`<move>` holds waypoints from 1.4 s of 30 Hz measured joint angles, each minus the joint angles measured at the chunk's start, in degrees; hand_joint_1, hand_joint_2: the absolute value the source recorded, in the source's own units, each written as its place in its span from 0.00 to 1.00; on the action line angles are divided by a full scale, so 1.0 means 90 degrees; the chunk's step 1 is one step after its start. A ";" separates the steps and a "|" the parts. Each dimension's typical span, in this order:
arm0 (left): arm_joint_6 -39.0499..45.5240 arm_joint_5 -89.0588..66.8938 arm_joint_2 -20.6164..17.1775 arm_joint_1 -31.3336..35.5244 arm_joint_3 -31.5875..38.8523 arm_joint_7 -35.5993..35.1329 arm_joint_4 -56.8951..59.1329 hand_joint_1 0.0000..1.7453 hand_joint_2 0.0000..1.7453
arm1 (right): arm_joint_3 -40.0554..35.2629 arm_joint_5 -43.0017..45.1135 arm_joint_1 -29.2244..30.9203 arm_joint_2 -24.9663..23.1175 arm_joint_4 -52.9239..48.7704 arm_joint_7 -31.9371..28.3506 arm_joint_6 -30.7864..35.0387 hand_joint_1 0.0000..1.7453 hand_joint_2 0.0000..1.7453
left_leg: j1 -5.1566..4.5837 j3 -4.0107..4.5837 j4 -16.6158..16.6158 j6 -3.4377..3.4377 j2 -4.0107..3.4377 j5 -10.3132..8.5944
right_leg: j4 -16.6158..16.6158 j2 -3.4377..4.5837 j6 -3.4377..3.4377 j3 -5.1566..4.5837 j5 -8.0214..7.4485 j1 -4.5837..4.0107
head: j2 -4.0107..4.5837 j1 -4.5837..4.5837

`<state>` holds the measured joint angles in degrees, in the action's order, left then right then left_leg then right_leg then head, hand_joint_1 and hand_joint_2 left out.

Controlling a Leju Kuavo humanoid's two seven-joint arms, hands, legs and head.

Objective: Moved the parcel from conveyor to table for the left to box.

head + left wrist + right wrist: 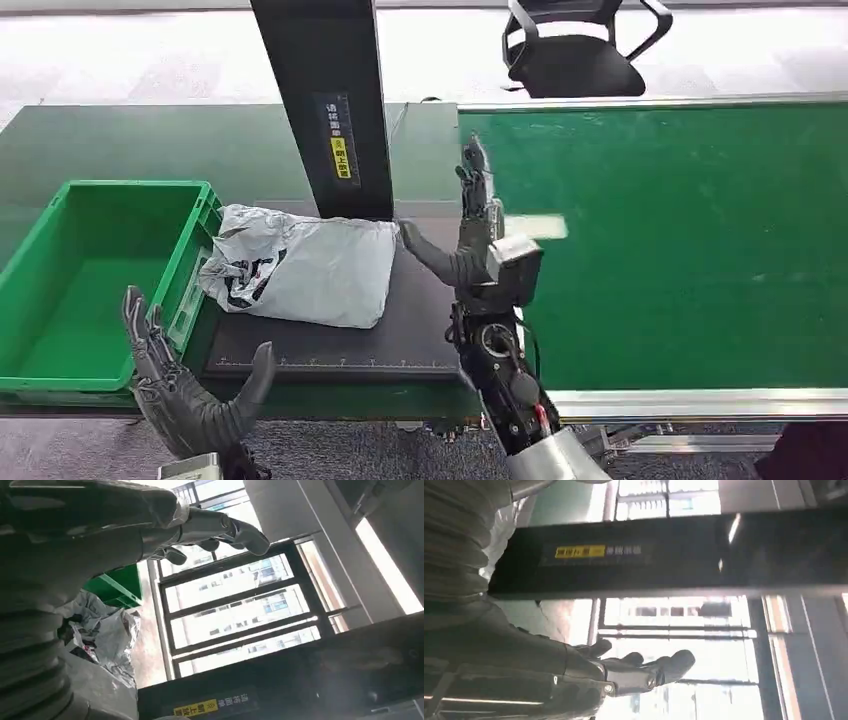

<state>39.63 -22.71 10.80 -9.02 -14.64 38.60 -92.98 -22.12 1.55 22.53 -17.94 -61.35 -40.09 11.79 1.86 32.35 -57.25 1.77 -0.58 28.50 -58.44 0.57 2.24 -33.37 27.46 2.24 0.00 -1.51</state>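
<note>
Conveyor (690, 240) sits bare of the parcel. I judge the transfer done: the parcel (300, 265) lies on the black table (400, 340), touching the green box (60, 280). Right hand (470, 225) spread, just beside it. Left hand (185, 385) spread, holding nothing; next, it must grasp the parcel.

Bright even overhead light, floor washed pale, wrist views backlit by blown-out windows (235, 615) — soft, slightly blurred
</note>
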 measured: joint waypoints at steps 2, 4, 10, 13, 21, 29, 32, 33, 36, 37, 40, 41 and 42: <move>-0.0005 -0.0169 0.0002 -0.0001 0.0010 0.0000 0.0019 0.00 1.00 | 0.0022 -0.0102 -0.0597 0.0029 -0.0728 -0.0005 0.0324 0.00 1.00 | 0.0000 0.0002 0.0000 0.0001 -0.0006 0.0001 | 0.0000 0.0000 0.0000 -0.0005 0.0000 0.0000 | 0.0000 0.0000; -0.0153 -0.0484 0.0022 0.0011 0.0036 -0.0049 0.0080 0.00 1.00 | 0.0044 -0.0211 -0.1042 0.0068 -0.1330 -0.0005 0.0573 0.00 1.00 | 0.0000 0.0003 0.0000 0.0000 -0.0007 0.0001 | 0.0001 0.0001 0.0000 -0.0008 0.0000 0.0000 | 0.0000 0.0002; -0.0906 -0.2721 0.0119 0.0455 0.0124 -0.1271 0.1011 0.00 1.00 | 0.0075 -0.0269 -0.1722 0.0165 -0.2294 -0.0005 0.0686 0.00 1.00 | 0.0000 -0.0007 0.0000 0.0000 -0.0009 -0.0001 | 0.0002 0.0001 -0.0001 0.0000 -0.0002 0.0001 | 0.0000 0.0000; -0.0988 -0.3350 0.0146 0.0826 0.0148 -0.1660 0.1786 0.00 1.00 | 0.0102 -0.0325 -0.1859 0.0201 -0.2446 -0.0005 0.0604 0.00 1.00 | 0.0000 -0.0015 0.0000 0.0000 -0.0014 -0.0002 | 0.0001 0.0004 -0.0003 0.0004 -0.0005 0.0001 | 0.0000 -0.0003; -0.0991 -0.3630 0.0177 0.1311 0.0158 -0.1836 0.2812 0.00 1.00 | 0.0143 -0.0439 -0.1948 0.0255 -0.2565 -0.0005 0.0604 0.00 1.00 | 0.0000 -0.0010 -0.0001 0.0000 -0.0013 -0.0001 | 0.0001 0.0005 -0.0003 0.0000 -0.0004 0.0000 | 0.0000 0.0000; -0.0991 -0.3630 0.0180 0.1397 0.0155 -0.1848 0.3067 0.00 1.00 | 0.0158 -0.0447 -0.1954 0.0277 -0.2585 -0.0005 0.0604 0.00 1.00 | 0.0000 -0.0010 -0.0001 0.0000 -0.0014 -0.0001 | 0.0001 0.0005 -0.0003 -0.0001 -0.0004 0.0000 | 0.0000 0.0000; -0.0991 -0.3635 0.0180 0.1415 0.0155 -0.1848 0.3113 0.00 1.00 | 0.0160 -0.0449 -0.1954 0.0277 -0.2585 -0.0005 0.0604 0.00 1.00 | 0.0000 -0.0010 -0.0001 0.0000 -0.0014 -0.0001 | 0.0001 0.0005 -0.0003 -0.0001 -0.0004 0.0000 | 0.0000 0.0002; -0.1006 -0.3682 0.0182 0.1429 0.0155 -0.1880 0.3135 0.00 1.00 | 0.0160 -0.0466 -0.1954 0.0277 -0.2585 -0.0002 0.0604 0.00 1.00 | 0.0000 -0.0010 -0.0001 0.0000 -0.0014 -0.0001 | 0.0001 0.0006 -0.0003 -0.0002 -0.0004 0.0000 | 0.0000 0.0000; -0.1163 -0.3995 0.0185 0.1597 0.0153 -0.2159 0.3357 0.00 1.00 | 0.0158 -0.0556 -0.1954 0.0279 -0.2582 -0.0005 0.0604 0.00 1.00 | 0.0000 -0.0010 -0.0002 0.0000 -0.0011 -0.0001 | 0.0001 0.0005 -0.0003 -0.0001 -0.0004 0.0001 | 0.0000 0.0000; -0.1214 -0.4070 0.0197 0.1705 0.0153 -0.2241 0.3520 0.00 1.00 | 0.0160 -0.0606 -0.1954 0.0279 -0.2582 -0.0005 0.0594 0.00 1.00 | 0.0000 -0.0009 -0.0001 0.0000 -0.0011 -0.0002 | 0.0001 0.0005 -0.0003 0.0000 -0.0004 0.0001 | 0.0000 0.0000; -0.1190 -0.4155 0.0202 0.2147 0.0172 -0.2380 0.4151 0.00 1.00 | 0.0175 -0.0782 -0.1951 0.0279 -0.2495 -0.0005 0.0541 0.00 1.00 | 0.0000 -0.0012 -0.0001 0.0000 -0.0012 -0.0002 | 0.0001 0.0005 -0.0003 0.0004 -0.0005 0.0001 | 0.0000 0.0000; -0.1173 -0.4155 0.0202 0.2293 0.0182 -0.2402 0.4338 0.00 1.00 | 0.0187 -0.0791 -0.1962 0.0279 -0.2458 -0.0002 0.0536 0.00 1.00 | 0.0000 -0.0013 -0.0001 0.0000 -0.0011 -0.0003 | 0.0001 0.0005 -0.0003 0.0004 -0.0005 0.0001 | 0.0000 0.0002; -0.1144 -0.4155 0.0199 0.2441 0.0204 -0.2407 0.4559 0.00 1.00 | 0.0214 -0.0801 -0.1999 0.0287 -0.2441 0.0002 0.0524 0.00 1.00 | 0.0000 -0.0013 -0.0002 0.0000 -0.0009 -0.0003 | 0.0001 0.0004 -0.0003 0.0006 -0.0005 0.0001 | 0.0000 0.0000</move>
<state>29.33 -60.11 12.59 12.95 -12.81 16.94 -51.95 -20.19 -5.66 4.54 -15.37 -83.32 -40.06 16.50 1.86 32.23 -57.26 1.76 -0.66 28.47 -58.44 0.61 2.21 -33.32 27.42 2.25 0.00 -1.51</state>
